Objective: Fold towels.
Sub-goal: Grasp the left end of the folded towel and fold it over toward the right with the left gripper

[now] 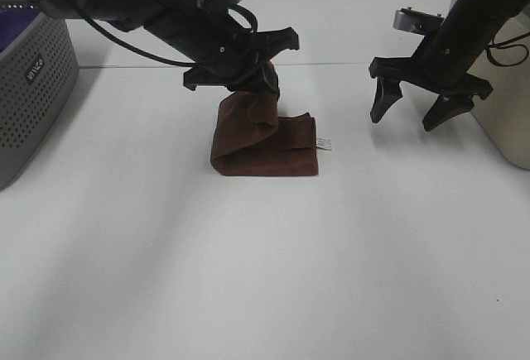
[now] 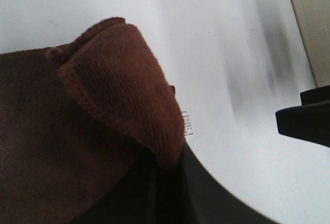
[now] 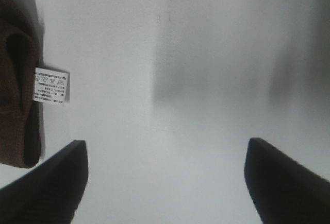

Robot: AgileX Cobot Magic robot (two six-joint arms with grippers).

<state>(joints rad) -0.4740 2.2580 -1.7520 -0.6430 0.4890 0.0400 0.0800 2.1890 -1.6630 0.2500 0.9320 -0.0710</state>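
Observation:
A dark reddish-brown towel (image 1: 265, 146) lies partly folded in the middle of the white table, its white tag (image 1: 325, 144) sticking out on the right. My left gripper (image 1: 258, 80) is shut on an upper part of the towel (image 2: 111, 85) and holds that part lifted above the rest. To the right, my right gripper (image 1: 416, 110) hangs open above bare table with nothing between its fingers. In the right wrist view the towel's edge (image 3: 15, 80) and the tag (image 3: 50, 85) lie beside one dark fingertip (image 3: 51, 183).
A grey perforated basket (image 1: 33, 87) with purple contents stands at the far left. A beige box (image 1: 505, 112) sits at the right edge, close behind the right arm. The white table (image 1: 265, 277) stretches toward the front.

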